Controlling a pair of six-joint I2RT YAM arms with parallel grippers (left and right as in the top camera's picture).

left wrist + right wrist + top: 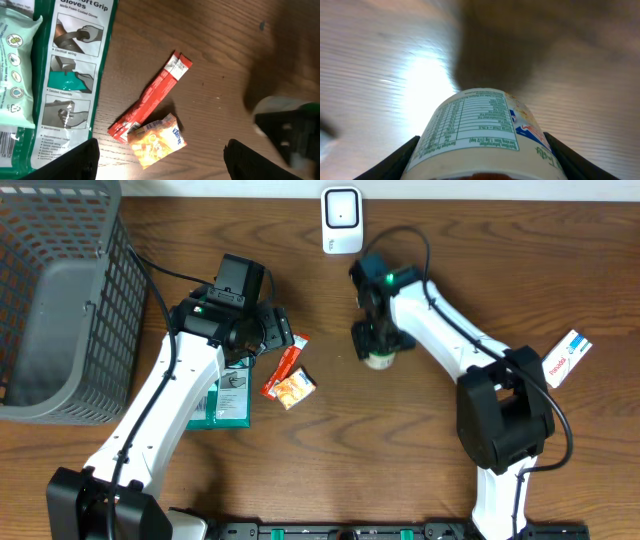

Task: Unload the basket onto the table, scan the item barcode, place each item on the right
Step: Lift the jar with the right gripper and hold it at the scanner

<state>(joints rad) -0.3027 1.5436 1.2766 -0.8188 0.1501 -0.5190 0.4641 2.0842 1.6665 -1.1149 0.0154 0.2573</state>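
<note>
As both reach over the counter (pixel 350 465), the left arm (pixel 165 405) stretches forward, jaws spread wide, and the right arm (pixel 440 330) bends inward near the barcode scanner (pixel 341 218), jaws straddling a white labelled tub (pixel 480 130); whether they pinch it I cannot tell. A red sachet (pixel 149 96) lies just ahead of the left jaws.

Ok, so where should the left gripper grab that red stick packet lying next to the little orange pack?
Come from above and pinch the red stick packet across its narrow width, toward the white-tipped end. It lies flat and slanted, and its other end meets the orange pack, so the open left gripper likely finds room only there.
</note>
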